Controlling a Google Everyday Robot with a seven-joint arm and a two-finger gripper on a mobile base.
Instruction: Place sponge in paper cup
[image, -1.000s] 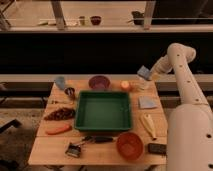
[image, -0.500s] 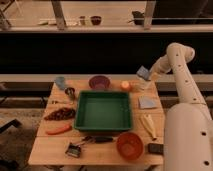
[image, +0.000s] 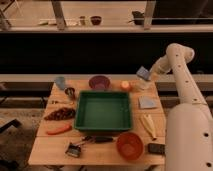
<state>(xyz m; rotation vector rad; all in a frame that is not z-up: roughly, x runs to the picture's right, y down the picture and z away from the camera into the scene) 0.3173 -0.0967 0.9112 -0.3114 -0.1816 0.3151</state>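
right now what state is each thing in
gripper, shut on sponge, raised near table's back right corner
sponge, held, off the table
paper cup, upright, sponge not in it
green tray, empty
purple bowl, upright
orange bowl, upright

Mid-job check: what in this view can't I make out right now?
Camera view only.
The gripper holds the sponge above the table's right rear corner; the sponge hides where it is gripped.
Paper cup, rear right: its inside is too small to see.
Dark object, front right: too small to name.
Robot body: cut off by the right and bottom edges.
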